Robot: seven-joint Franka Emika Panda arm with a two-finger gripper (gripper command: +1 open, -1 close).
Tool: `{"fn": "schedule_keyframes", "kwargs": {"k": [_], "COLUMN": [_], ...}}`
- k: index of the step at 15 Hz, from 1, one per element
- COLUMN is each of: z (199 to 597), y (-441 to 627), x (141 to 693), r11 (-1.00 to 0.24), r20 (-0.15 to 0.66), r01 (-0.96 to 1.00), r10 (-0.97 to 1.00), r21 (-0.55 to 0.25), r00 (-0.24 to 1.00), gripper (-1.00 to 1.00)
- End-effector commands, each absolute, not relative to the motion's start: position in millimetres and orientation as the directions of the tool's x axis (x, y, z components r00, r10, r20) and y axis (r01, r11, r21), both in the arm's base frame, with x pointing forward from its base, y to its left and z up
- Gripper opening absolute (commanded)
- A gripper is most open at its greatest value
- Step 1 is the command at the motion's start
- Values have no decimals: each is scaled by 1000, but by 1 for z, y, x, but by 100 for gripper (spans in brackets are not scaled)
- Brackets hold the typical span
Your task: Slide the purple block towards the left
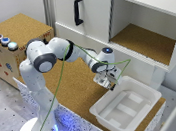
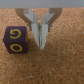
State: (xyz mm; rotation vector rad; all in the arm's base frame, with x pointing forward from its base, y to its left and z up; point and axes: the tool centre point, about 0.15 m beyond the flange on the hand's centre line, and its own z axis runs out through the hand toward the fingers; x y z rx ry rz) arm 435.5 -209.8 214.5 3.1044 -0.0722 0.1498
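The purple block [image 2: 16,40], a cube with yellow markings on its faces, rests on the brown cork surface [image 2: 55,65] in the wrist view. My gripper [image 2: 41,44] is shut with its two fingers pressed together and nothing between them. The fingertips stand off to the right of the block in the wrist view, with a clear gap between. In the exterior view my gripper [image 1: 107,81] hangs low over the cork tabletop [image 1: 75,87], near the white tray, and the block is hidden there behind the hand.
A white tray [image 1: 141,91] lies on the exterior view's right of the gripper. Behind stands a white cabinet [image 1: 91,20] with a black handle and an open compartment [image 1: 146,40]. A cork-topped box with buttons [image 1: 8,40] is at the left.
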Motion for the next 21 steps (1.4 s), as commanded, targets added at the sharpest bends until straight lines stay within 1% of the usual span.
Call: {"fn": "schedule_keyframes", "kwargs": {"k": [1,5,9,13,16,21], "z": [207,210,206,214,209,212], "y": [-184,-163,-144,-122,-106,-84], "x": [449,457,451,460,457,463], "r11": [-999,-998,-998,-996,-997,-998], "r20": [47,57,33,56,37,36], "r01": [-48,-58,-63,-86,-72,-68], "r10": [-47,-58,-62,-85,-71,-67], "r21": [9,2,12,4,12,18], "r00": [998,997,998,995,997,997], "gripper": [-100,-100,-100,-100,-100,-100]}}
